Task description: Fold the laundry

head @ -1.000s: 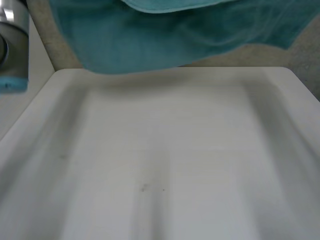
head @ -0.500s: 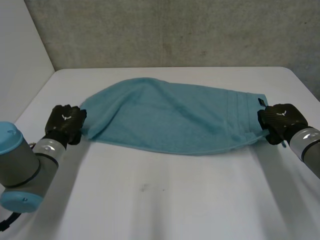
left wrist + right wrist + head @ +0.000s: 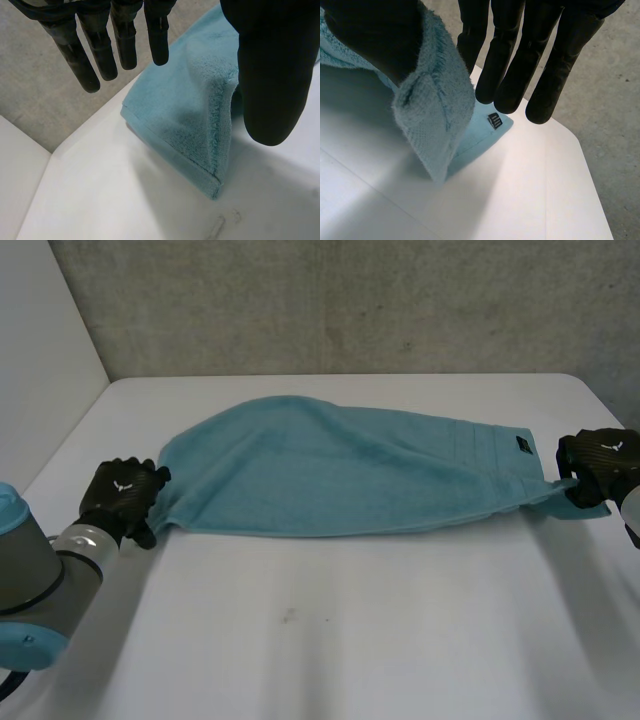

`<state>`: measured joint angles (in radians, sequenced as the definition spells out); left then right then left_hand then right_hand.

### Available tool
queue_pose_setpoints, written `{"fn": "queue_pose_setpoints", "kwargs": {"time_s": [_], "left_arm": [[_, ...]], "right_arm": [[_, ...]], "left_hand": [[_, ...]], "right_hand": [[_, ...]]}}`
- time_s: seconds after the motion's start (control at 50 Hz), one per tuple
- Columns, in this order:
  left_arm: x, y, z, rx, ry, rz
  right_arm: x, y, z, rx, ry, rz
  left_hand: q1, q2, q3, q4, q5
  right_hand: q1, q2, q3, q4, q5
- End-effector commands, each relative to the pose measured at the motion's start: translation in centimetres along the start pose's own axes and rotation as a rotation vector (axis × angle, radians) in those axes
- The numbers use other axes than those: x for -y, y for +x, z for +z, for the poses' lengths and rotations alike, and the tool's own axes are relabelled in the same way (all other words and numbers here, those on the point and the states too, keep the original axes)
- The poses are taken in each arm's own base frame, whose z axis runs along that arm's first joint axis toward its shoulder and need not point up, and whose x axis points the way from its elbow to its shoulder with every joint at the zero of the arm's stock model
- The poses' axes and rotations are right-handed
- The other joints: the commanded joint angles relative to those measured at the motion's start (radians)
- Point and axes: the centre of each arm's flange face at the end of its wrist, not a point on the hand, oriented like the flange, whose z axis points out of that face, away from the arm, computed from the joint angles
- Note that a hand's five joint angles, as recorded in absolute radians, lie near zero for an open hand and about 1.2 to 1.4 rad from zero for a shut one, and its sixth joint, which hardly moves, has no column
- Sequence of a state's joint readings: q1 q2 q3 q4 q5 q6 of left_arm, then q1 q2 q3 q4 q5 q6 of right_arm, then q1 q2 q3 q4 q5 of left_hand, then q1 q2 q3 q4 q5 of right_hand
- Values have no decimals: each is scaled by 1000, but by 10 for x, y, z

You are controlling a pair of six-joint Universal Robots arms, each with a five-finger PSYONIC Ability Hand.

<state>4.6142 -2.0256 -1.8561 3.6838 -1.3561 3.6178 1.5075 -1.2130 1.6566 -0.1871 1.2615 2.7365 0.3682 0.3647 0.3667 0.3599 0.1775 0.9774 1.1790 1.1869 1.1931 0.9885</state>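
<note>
The left hand's (image 3: 270,75) fingers (image 3: 100,50) hang straight and slightly spread, well clear of the thumb, and they pinch nothing. The towel's (image 3: 195,110) folded corner lies on the table (image 3: 100,195) below the gap between them, and one plush edge rises up against the thumb. The right hand's (image 3: 370,35) fingers (image 3: 505,65) are also straight, held side by side and closed toward the thumb. A corner of the towel (image 3: 435,110) hangs pinched between fingers and thumb, and the small dark label (image 3: 494,120) lies just past the fingertips. In the head view, the left hand (image 3: 120,495) sits at the towel's (image 3: 350,475) left end near the table's (image 3: 350,640) left edge. The right hand (image 3: 600,465) sits at the towel's right end by the right edge. The teal towel lies folded lengthwise, stretched across the far half of the table between the two hands, with its label (image 3: 522,445) toward the right end. The left arm (image 3: 40,570) reaches in at the near left corner.
</note>
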Motion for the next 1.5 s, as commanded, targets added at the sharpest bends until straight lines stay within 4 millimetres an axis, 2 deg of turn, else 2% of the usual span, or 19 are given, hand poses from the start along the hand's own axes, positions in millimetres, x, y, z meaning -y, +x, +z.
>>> {"fn": "queue_pose_setpoints", "kwargs": {"time_s": [0.02, 0.24, 0.3, 0.36, 0.46, 0.66, 0.76, 0.86, 0.96, 1.06, 1.12, 1.14, 1.18, 1.26, 1.28, 1.3, 1.38, 1.44, 1.5], "left_arm": [[-3, 2, 10, -12, 11, -1], [-9, 9, 26, -50, 26, 0], [-9, 9, 32, -49, 32, 2], [-7, 4, 40, -32, 48, 7], [8, -10, 35, 8, 73, 17], [73, -30, -52, 87, 121, 226], [79, -35, -90, 72, 21, 275], [64, -33, -102, -8, -136, 228], [39, -24, -87, -88, -240, 200], [15, -14, -48, -155, -284, 224], [15, -13, -35, -158, -266, 246], [28, -13, -11, -143, -193, 294], [44, -17, 6, -102, -131, 320], [107, -45, 43, 80, 61, 369], [107, -45, 43, 80, 61, 369], [155, -70, 56, 211, 223, 390], [240, -109, 56, 451, 573, 391], [269, -122, 48, 539, 730, 363], [291, -132, 32, 590, 847, 324]], "right_arm": [[-1, -1, 0, 2, -5, 0], [-4, -1, 0, 4, -14, 2], [-4, 0, 0, 1, -10, 1], [-2, 1, 1, -6, -7, -3], [4, 4, -1, -10, -12, -13], [42, 18, -60, 83, -226, -203], [57, 25, -90, 103, -295, -334], [51, 22, -96, 141, -343, -401], [29, 15, -84, 202, -398, -394], [-4, 18, -46, 191, -465, -387], [0, 21, -30, 129, -445, -403], [5, 20, -24, 109, -426, -408], [32, 17, -6, 31, -326, -420], [103, 26, 13, -139, -69, -391], [137, 37, 16, -220, 60, -365], [154, 42, 15, -259, 127, -349], [215, 64, 10, -395, 436, -248], [246, 71, -11, -449, 609, -190], [252, 74, -28, -467, 650, -188]], "left_hand": [[42, 45, 43, 50, 58], [241, 245, 243, 250, 257], [456, 459, 457, 464, 472], [1027, 1030, 1028, 1035, 1043], [1028, 1032, 1030, 1036, 1044], [1028, 1032, 1030, 1036, 1044], [1028, 1032, 1030, 1036, 1044], [1028, 1032, 1030, 1036, 1044], [1028, 1032, 1030, 1036, 1044], [1028, 1032, 1030, 1036, 1044], [1028, 1032, 1030, 1036, 1044], [1028, 1032, 1030, 1036, 1044], [1028, 1032, 1030, 1036, 1044], [1028, 1032, 1030, 1036, 1044], [1028, 1032, 1030, 1036, 1044], [1028, 1032, 1030, 1036, 1044], [1028, 1032, 1030, 1036, 1044], [1028, 1032, 1030, 1036, 1044], [1028, 1032, 1030, 1036, 1044]], "right_hand": [[419, 217, 209, 203, 233], [419, 217, 209, 203, 233], [419, 217, 209, 203, 233], [419, 217, 209, 203, 233], [419, 217, 209, 203, 233], [419, 217, 209, 203, 233], [419, 217, 209, 203, 233], [419, 217, 209, 203, 233], [419, 217, 209, 203, 233], [419, 217, 209, 203, 233], [419, 217, 209, 203, 233], [419, 217, 209, 203, 233], [419, 217, 209, 203, 233], [419, 217, 209, 203, 233], [419, 217, 209, 203, 233], [419, 217, 209, 203, 233], [419, 217, 209, 203, 233], [419, 217, 209, 203, 233], [419, 217, 209, 203, 233]]}}
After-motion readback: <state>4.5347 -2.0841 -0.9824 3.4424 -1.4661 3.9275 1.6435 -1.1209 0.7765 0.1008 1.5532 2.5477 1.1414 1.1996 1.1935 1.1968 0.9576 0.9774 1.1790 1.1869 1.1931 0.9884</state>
